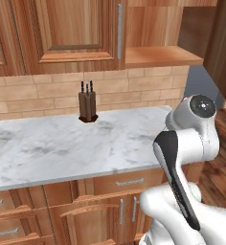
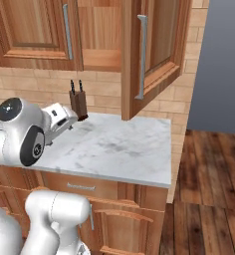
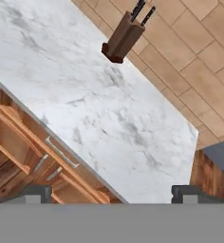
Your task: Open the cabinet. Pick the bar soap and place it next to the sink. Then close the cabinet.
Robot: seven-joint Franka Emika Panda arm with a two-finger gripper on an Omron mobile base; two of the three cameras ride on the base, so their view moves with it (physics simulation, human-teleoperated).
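With one cabinet (image 2: 152, 55) door swung out right of the knife block (image 2: 78, 102), the wide-open, empty gripper (image 3: 112, 192) must next find the soap.

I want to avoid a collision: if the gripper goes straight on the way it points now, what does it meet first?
Probably the bare marble countertop; the open gripper points down at it, the knife block farther off.

Even, bright render; soft shadows
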